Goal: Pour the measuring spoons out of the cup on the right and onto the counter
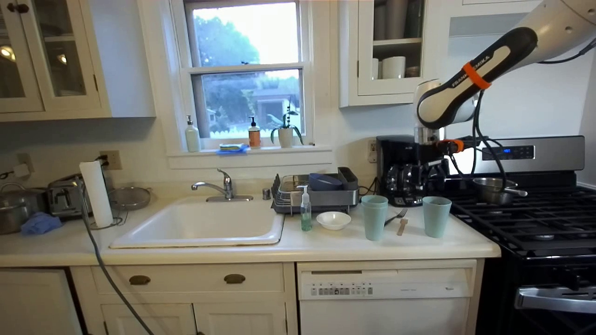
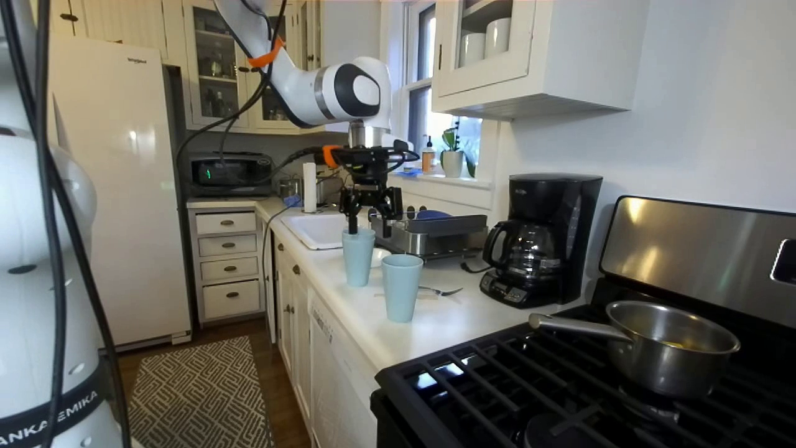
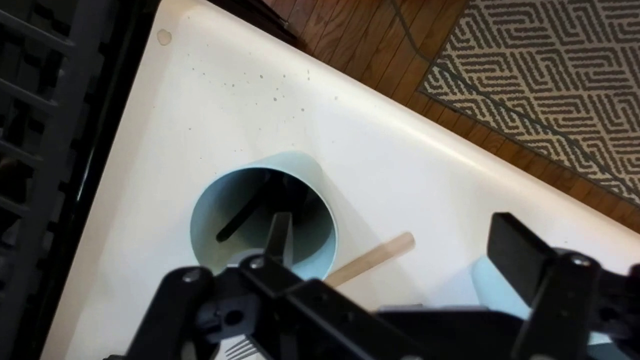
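Plainly, we have room toward the front: a speckled stretch of counter runs between the cup and the front edge, where the floor shows beyond. On the end side, the black stove sits close. A wooden stick lies just beside the cup, and the cup's pale green twin stands a little way along. Inside the upright cup we see the dark measuring spoons, partly in shadow, lower than the gripper and toward one finger's side. Our arm bends down at the wrist, the gripper pointing at the counter, its fingers spread wide and apart from the cup.
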Available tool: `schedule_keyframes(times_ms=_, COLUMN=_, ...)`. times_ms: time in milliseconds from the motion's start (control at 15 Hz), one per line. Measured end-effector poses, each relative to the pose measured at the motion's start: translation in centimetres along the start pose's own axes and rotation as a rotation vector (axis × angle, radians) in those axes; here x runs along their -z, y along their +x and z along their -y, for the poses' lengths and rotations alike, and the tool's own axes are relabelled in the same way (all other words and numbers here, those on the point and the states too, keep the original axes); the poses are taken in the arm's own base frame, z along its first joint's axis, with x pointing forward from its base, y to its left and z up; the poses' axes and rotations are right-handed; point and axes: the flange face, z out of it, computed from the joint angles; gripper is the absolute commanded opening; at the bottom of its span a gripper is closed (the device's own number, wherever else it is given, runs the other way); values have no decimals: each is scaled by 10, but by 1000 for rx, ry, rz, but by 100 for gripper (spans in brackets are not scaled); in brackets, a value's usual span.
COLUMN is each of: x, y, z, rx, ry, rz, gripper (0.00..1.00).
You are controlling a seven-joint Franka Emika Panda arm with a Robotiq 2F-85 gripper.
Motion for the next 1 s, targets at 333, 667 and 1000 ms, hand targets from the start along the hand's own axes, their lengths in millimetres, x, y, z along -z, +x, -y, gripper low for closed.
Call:
schedule_keyframes(times_ms=333, x=-34, y=12, z=-9, rx=-21, ry=6, rz=-46, gripper=93)
schedule_keyframes(times_ms=667, x=-52, y=21, z=-17, rx=-36, ry=6, rz=-83, gripper=44)
schedule_keyframes(times_ms=1000, x=-57, y=24, z=-25, rx=-60, ry=12, rz=-102, gripper=9)
